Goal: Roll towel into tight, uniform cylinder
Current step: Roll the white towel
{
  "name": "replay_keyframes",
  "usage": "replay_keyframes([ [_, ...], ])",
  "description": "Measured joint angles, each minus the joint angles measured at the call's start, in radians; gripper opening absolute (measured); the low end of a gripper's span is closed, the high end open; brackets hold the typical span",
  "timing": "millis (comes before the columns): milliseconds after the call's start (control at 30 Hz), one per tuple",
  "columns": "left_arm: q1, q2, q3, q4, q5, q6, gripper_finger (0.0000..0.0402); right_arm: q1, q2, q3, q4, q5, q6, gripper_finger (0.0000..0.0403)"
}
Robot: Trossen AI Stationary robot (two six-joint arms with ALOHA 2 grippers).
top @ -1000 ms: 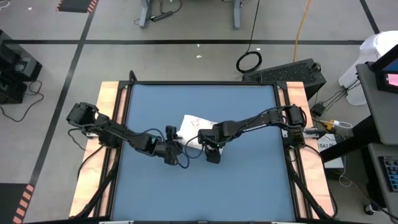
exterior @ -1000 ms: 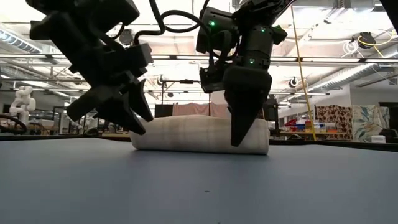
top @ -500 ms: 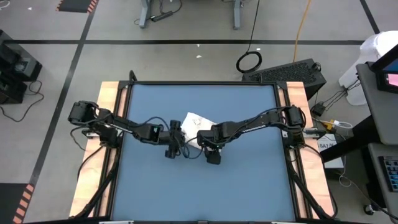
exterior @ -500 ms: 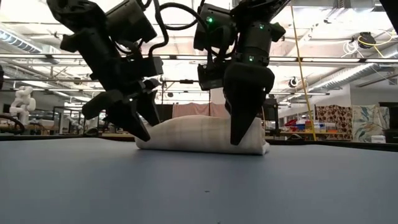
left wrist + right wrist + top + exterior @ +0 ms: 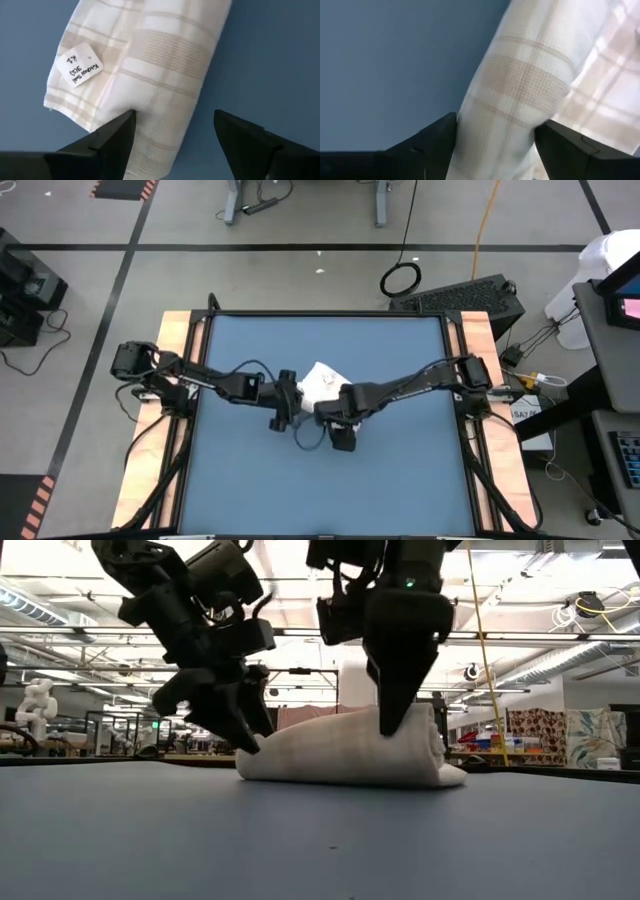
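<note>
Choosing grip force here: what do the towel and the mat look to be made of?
Towel: likely woven cotton, matte white; the waffle-like weave, beige checks and soft folds show it. A tag is attached, maybe paper or cloth. Mat: smooth, matte blue, possibly rubber or foam; hard to tell.

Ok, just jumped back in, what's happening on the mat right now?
Both arms are working a white checked towel, mostly rolled into a thick bundle on the blue mat. The left gripper is open at one end of the roll, its fingers astride it. The right gripper straddles the roll at the fatter end. A flat flap with a small label is not yet wound in.
</note>
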Motion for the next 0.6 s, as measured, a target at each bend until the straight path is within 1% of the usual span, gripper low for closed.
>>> replay_keyframes([
  [67,0.020,0.000,0.000,0.025,0.038,0.016,0.0277,0.029,0.000,0.000,-0.002,0.040,0.012,0.0249],
  [200,0.054,0.000,0.001,0.057,0.092,0.031,0.0277,0.080,0.000,0.001,0.000,0.080,0.059,0.0249],
  [333,0.075,0.000,0.001,0.071,0.139,0.045,0.0277,0.119,-0.001,-0.001,-0.006,0.123,0.140,0.0249],
  [400,0.079,0.013,0.001,0.097,0.145,0.047,0.0277,0.128,-0.003,-0.014,0.000,0.132,0.194,0.0246],
  [500,0.079,0.027,0.002,0.110,0.149,0.047,0.0277,0.127,-0.004,-0.050,-0.001,0.132,0.275,0.0231],
  [600,0.076,0.044,0.001,0.120,0.149,0.042,0.0277,0.126,-0.004,-0.093,0.021,0.127,0.318,0.0205],
])
